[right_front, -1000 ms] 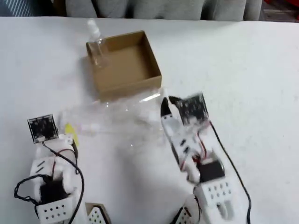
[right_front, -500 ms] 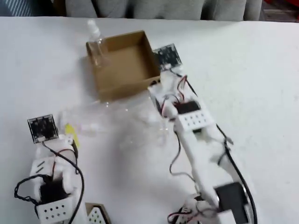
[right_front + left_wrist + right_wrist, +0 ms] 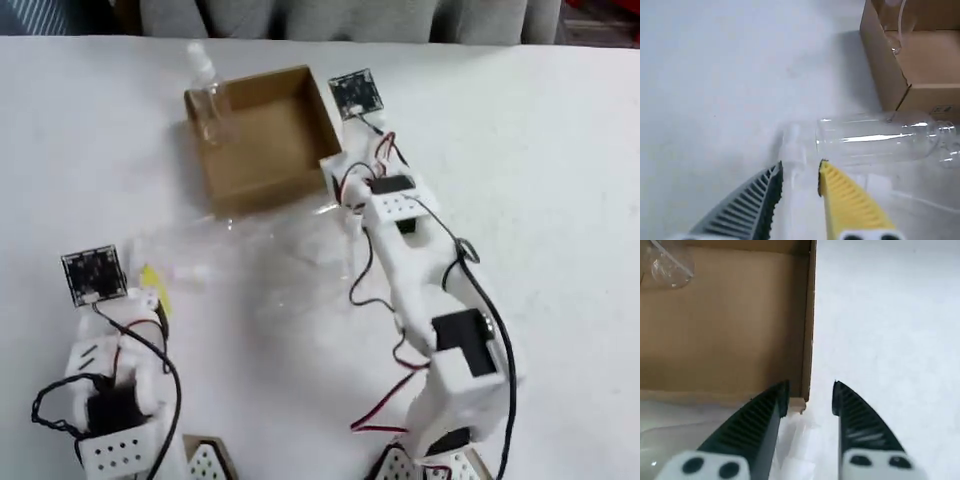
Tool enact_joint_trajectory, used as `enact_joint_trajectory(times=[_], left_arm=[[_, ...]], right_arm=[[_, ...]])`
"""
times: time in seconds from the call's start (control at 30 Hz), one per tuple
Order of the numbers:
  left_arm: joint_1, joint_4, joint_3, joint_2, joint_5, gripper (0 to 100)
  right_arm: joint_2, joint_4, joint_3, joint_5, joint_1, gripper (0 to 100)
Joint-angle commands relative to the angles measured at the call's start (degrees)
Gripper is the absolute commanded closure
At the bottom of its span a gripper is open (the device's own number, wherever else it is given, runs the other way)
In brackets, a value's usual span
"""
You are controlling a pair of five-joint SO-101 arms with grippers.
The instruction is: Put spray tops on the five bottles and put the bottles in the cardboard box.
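The cardboard box (image 3: 300,150) stands at the back of the table, with one clear bottle (image 3: 207,95) wearing a spray top upright in its far left corner. Clear bottles (image 3: 250,250) lie on the table in front of the box. My right arm (image 3: 400,215) stretches out to the box's near right corner. There my right gripper (image 3: 810,390) hangs open with nothing between its black fingers. My left gripper (image 3: 800,172) sits near the front left, open above a clear spray top (image 3: 792,147) beside a lying bottle (image 3: 875,142).
The box wall (image 3: 807,315) runs straight ahead of the right fingers, with bare white table to its right. Bare table also lies left of the left gripper. Chair backs line the table's far edge.
My right arm has stretched forward from the middle of the table to the box's near right corner. The left arm has not moved.
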Motion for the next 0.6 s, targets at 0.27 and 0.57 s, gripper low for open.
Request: enact_joint_trajectory(times=[0.27,0.57], left_arm=[[1.27,-0.09,-0.09,0.40,-0.79,87],[1.27,-0.09,-0.09,0.40,-0.79,87]], right_arm=[[2.59,-1.27,-6.77,0.09,0.48,88.6],[6.37,-1.36,-6.86,0.09,-1.45,88.6]])
